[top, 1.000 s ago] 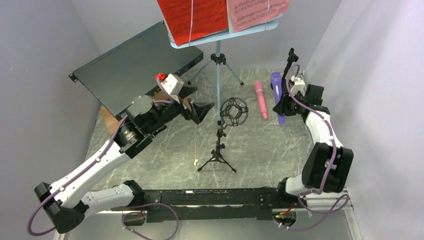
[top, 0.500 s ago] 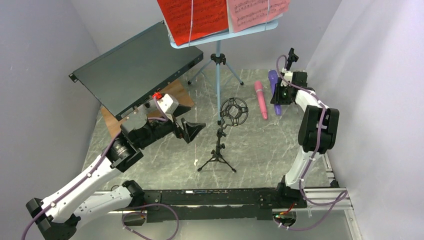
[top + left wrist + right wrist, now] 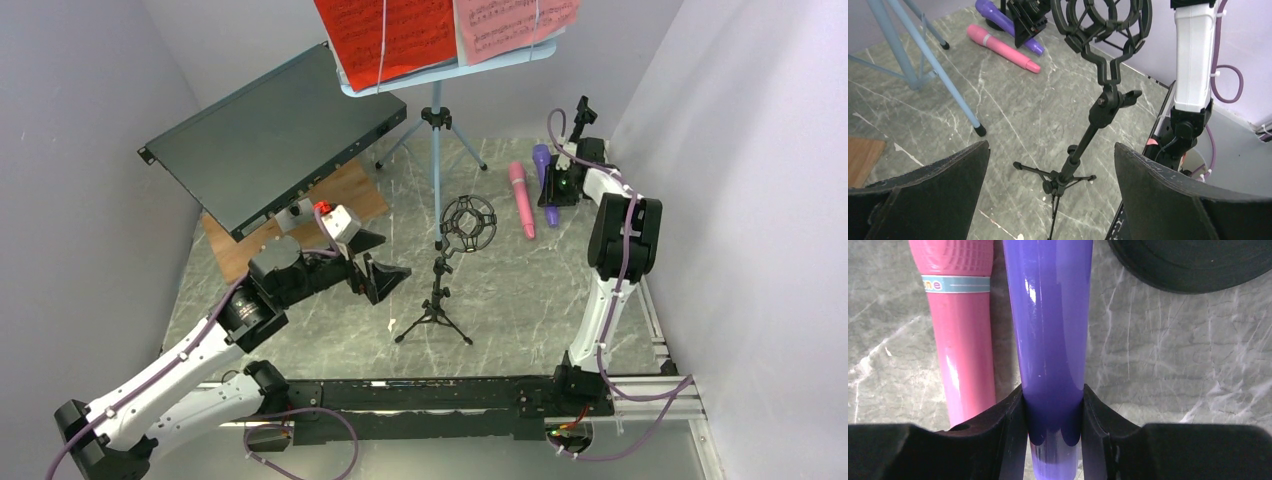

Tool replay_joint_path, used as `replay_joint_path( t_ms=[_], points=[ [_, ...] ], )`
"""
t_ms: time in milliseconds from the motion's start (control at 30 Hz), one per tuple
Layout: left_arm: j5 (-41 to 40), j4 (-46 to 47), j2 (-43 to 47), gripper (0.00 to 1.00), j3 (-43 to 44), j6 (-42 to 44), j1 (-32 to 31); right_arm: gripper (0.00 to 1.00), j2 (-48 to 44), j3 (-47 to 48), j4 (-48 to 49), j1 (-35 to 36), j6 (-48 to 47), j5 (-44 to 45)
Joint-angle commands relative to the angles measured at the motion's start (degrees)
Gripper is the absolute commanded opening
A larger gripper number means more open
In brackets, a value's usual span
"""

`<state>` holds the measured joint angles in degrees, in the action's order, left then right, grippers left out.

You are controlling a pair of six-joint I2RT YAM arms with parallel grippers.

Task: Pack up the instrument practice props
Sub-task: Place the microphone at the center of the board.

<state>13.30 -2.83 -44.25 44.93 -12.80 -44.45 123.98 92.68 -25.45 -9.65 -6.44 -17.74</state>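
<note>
Pinching purple microphone, right gripper closed around its handle, left gripper wide open

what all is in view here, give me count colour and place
music rack: 1, light blue, back centre, on tripod legs
red page: 1, red, left on the rack
pink page: 1, pink, right on the rack
pink microphone: 1, pink, lying right of centre
purple microphone: 1, purple, beside the pink one
tripod mic support: 1, black, centre, upright
round-based mic support: 1, black, back right
metal box: 1, dark, back left, tilted
wooden board: 1, brown, under the box
table: 1, grey marbled
left tool: 1, black, open, left of the tripod support
right tool: 1, black, shut on the purple microphone
</note>
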Motion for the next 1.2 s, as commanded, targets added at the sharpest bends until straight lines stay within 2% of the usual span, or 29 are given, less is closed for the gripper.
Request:
replay_joint_path(
  t_ms=[0,300,600,833,1167],
  points=[
    [3.2,2.4,1.4,0.99,-1.3,-2.1,0.1,0.27,0.2,3.4,-1.4,0.0,-0.1,1.3],
    [4.2,5.7,2.3,1.00,-3.3,-2.5,0.1,0.39,0.4,2.6,-1.0,0.0,-0.2,1.5],
    [5.2,7.2,2.4,1.00,-4.2,-3.3,0.1,0.43,-0.5,1.0,-0.5,0.0,-0.2,1.5],
    [6.0,7.4,2.7,0.99,-4.7,-3.9,0.1,0.50,-1.6,-0.1,-0.4,-0.2,0.0,1.4],
    [10.7,13.3,1.6,0.99,-7.6,-7.2,0.1,0.54,-8.7,-5.3,1.7,-2.0,0.1,-0.5]
  ],
)
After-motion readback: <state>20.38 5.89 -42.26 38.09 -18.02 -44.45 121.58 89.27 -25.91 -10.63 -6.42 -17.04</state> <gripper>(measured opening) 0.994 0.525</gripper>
